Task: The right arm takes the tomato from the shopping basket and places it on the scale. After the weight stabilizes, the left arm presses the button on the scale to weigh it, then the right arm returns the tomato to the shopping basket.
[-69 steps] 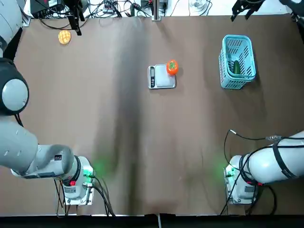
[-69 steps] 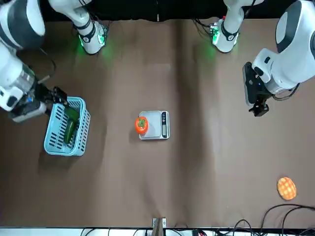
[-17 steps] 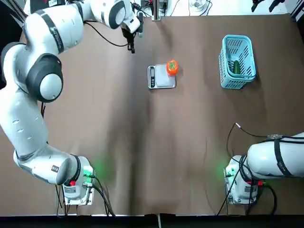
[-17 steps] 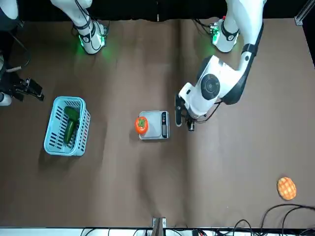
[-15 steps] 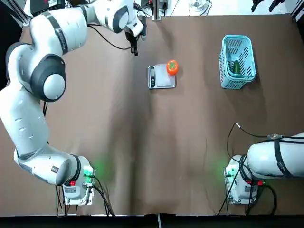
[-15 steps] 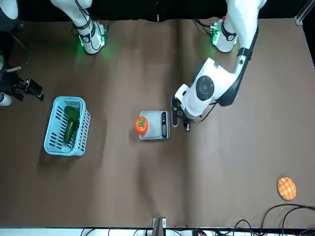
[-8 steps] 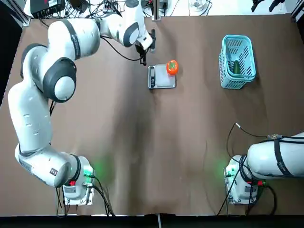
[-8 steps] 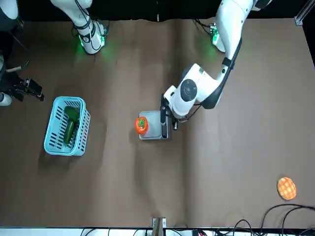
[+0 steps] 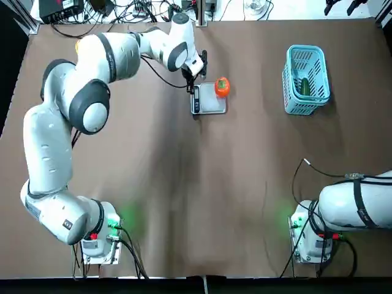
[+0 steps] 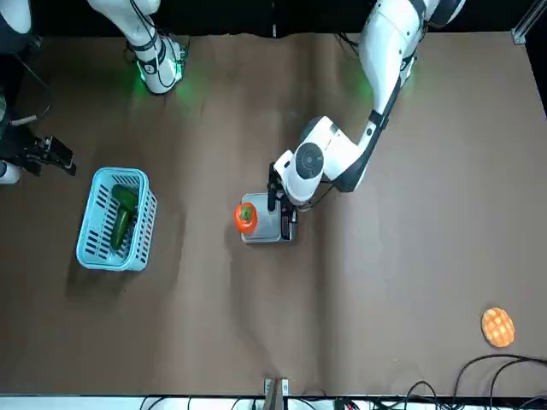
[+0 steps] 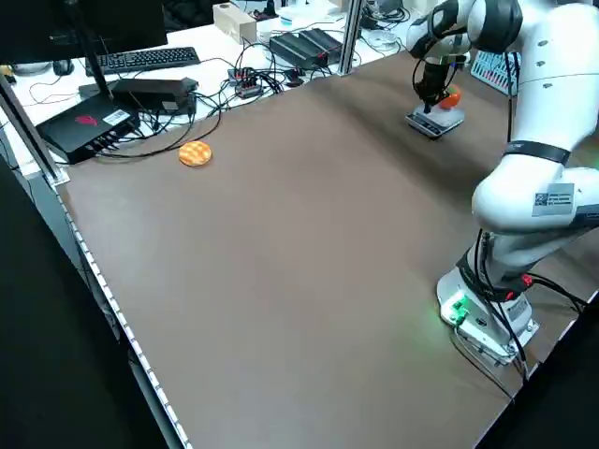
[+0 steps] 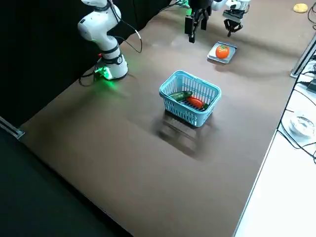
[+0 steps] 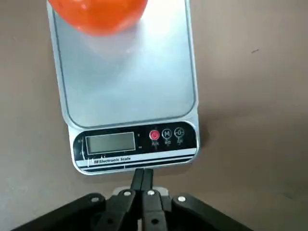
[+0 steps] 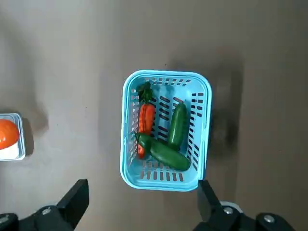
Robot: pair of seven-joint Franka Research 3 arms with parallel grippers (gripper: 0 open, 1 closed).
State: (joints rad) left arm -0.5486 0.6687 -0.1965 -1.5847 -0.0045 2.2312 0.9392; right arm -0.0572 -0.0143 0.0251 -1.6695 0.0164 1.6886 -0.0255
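You are bringing the left hand [image 13: 143,172] up to the scale [image 13: 126,96] for the button press, its two fingers closed together on nothing, the tips lying just beside the display edge. The tomato [image 13: 103,10] is resting on the plate, beyond the display strip from that hand and toward the far edge, so your weighing step looks to be in hand and the placing done. The display [image 13: 110,143] is showing no figures you can read. From the left hand, the buttons, a red one [image 13: 154,134] and two dark ones, are sitting just past the fingertips; which of them the task wants, you cannot tell from here. Next you are needing to carry the closed tips a little forward over the chosen button, then push straight down lightly, since a sideways nudge could slide the scale or roll the tomato. Your right hand [image 14: 143,192] is waiting well apart from the scale, fingers spread and empty, with the basket [image 14: 127,163] just ahead of it, ready for the return after the press.
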